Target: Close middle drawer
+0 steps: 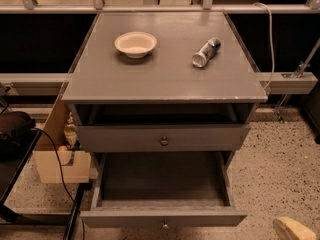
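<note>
The grey cabinet (165, 69) stands in front of me. The middle drawer (162, 216) is pulled far out; its low front panel is at the bottom of the camera view, with a small round knob (164, 225) at its centre, and its inside is empty. Above it, the taller top drawer (162, 136) with a brass-toned knob is slightly out. The lowest drawer is hidden. Only a tan part of my gripper (294, 229) shows, at the bottom right corner. It is to the right of the middle drawer's front and apart from it.
A white bowl (135, 43) and a can (206, 52) lying on its side are on the cabinet top. A cardboard box (55, 159) and a black cable (57, 159) are at the left. Speckled floor (280, 174) lies to the right.
</note>
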{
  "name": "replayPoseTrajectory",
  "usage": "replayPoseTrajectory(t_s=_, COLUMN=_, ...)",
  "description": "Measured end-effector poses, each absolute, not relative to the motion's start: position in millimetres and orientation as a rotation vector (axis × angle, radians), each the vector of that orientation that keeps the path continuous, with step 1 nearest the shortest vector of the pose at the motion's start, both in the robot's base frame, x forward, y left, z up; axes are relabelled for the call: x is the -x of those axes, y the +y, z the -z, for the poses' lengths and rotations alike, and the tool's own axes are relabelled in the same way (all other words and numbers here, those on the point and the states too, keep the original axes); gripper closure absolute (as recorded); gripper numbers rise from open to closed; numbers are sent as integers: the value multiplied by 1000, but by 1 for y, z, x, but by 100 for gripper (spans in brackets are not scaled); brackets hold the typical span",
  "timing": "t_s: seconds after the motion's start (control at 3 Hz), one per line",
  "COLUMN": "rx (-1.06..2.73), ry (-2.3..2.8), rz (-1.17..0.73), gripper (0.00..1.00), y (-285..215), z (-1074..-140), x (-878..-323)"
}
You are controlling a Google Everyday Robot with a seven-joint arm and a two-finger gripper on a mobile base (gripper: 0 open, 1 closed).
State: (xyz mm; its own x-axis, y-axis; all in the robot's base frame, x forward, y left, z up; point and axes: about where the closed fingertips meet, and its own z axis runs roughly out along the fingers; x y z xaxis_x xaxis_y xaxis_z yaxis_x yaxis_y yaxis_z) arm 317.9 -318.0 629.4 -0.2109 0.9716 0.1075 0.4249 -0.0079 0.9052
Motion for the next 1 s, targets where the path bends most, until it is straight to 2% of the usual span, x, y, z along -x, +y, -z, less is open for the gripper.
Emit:
replayPoseTrajectory(t_s=0.33, rx=-1452, ry=1691, rz=-1179, gripper=100, y=-320, z=-629, x=-318)
replayPoseTrajectory(t_s=1.0, rx=-1538, ry=1582, rz=-1298, gripper=100, y=-300, z=-583, x=-314)
